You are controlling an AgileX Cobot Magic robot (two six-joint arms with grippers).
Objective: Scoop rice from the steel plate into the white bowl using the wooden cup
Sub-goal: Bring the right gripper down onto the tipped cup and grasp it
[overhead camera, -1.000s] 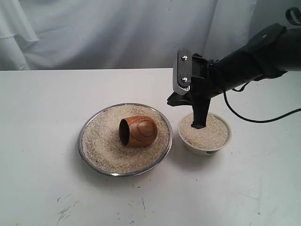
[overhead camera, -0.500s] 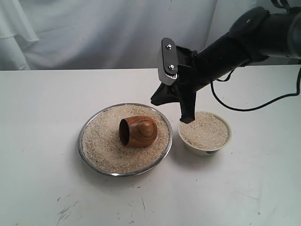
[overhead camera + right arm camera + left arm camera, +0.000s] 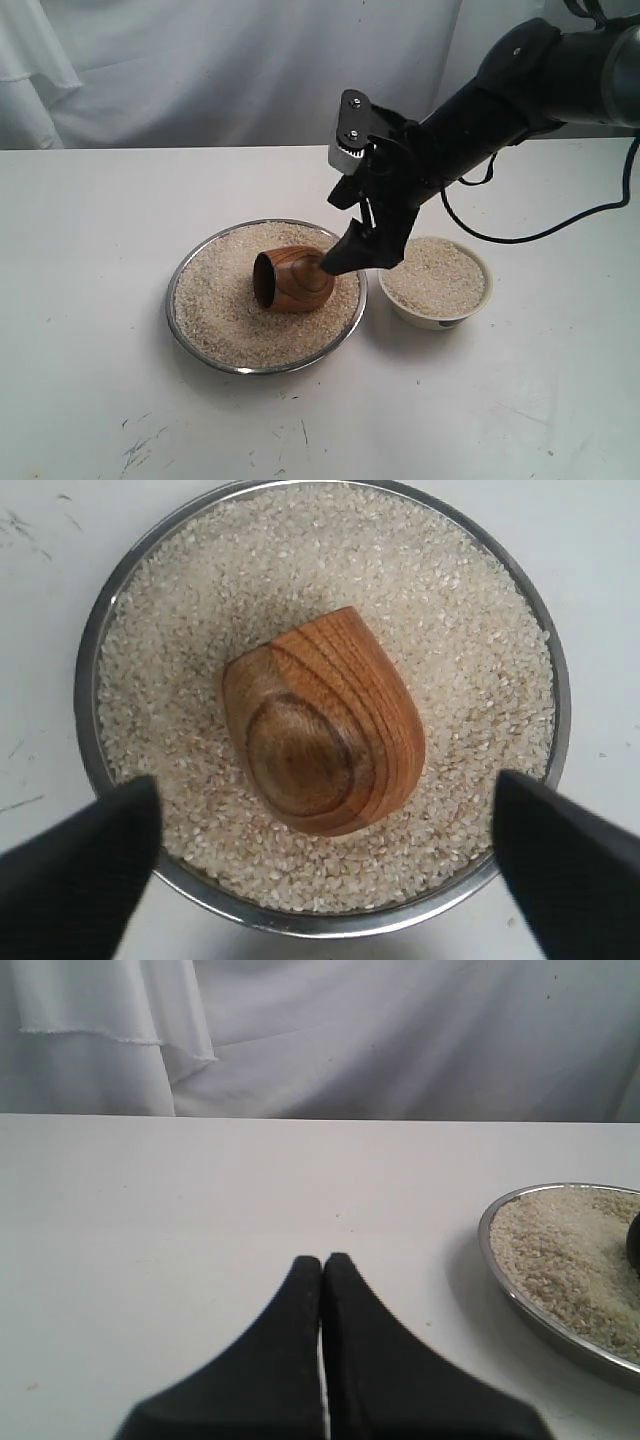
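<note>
On the white tabletop (image 3: 90,250), a wide, shallow round plate of shiny steel (image 3: 262,369) holds a loose bed of pale beige-white uncooked rice (image 3: 220,300). A small, handleless cup of glossy reddish-brown wood (image 3: 293,279) lies on its side in the middle of that rice. In the exterior view its dark mouth faces left and its rounded closed end points toward the right. Just beside the plate on the right stands a small round white ceramic bowl (image 3: 437,318), heaped nearly to the rim with more of the same grains.

The right claw (image 3: 325,785) reaches down over the plate on a black arm that comes in from the upper right. Its two black fingers (image 3: 85,865) stand wide apart, one on each side of the cup's closed end. In its wrist view both are clear of the wood. From the exterior view one fingertip sits close against the cup's base; whether it touches I cannot tell. A thin black cable (image 3: 560,225) hangs from the arm.

The left claw (image 3: 322,1260) has its fingers pressed together over bare tabletop, holding nothing, with the plate's rim near it. White cloth (image 3: 200,70) hangs behind.
</note>
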